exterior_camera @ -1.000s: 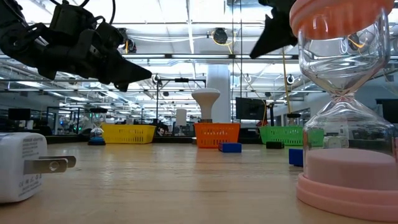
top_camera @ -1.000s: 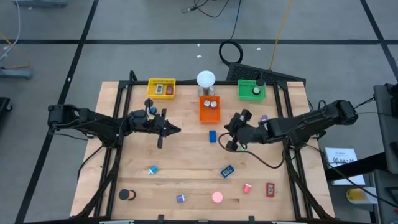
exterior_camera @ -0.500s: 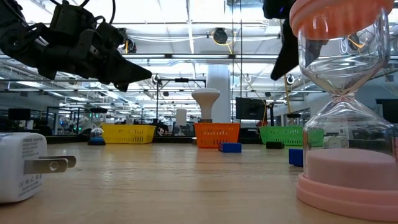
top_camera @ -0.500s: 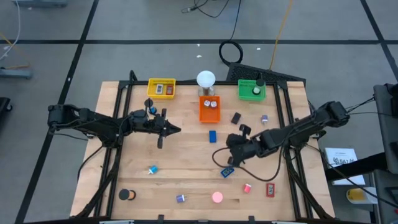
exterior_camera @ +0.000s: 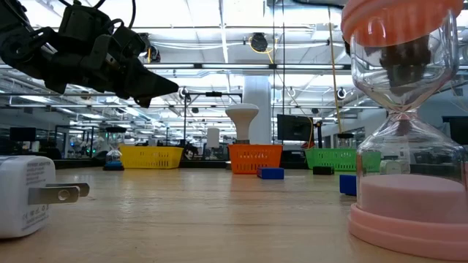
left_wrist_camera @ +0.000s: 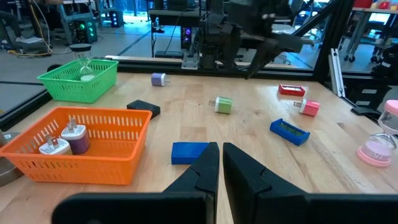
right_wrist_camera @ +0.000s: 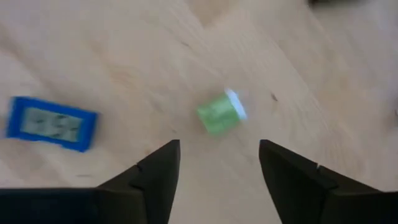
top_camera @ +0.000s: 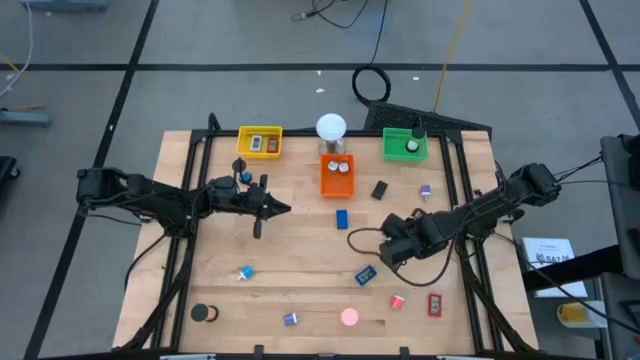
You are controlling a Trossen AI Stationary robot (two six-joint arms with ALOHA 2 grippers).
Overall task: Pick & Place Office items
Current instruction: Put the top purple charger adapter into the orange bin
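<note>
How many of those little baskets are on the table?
3, in a row along the far edge: a yellow basket on the left, an orange basket in the middle just nearer than the white lamp, and a green basket on the right. None looks hidden.

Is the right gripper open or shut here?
Open. In its wrist view the right gripper shows two fingers clearly apart, with a small green piece on the table beyond.

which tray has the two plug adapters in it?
The orange tray, middle of the three: a white adapter and a purple one stand inside.
</note>
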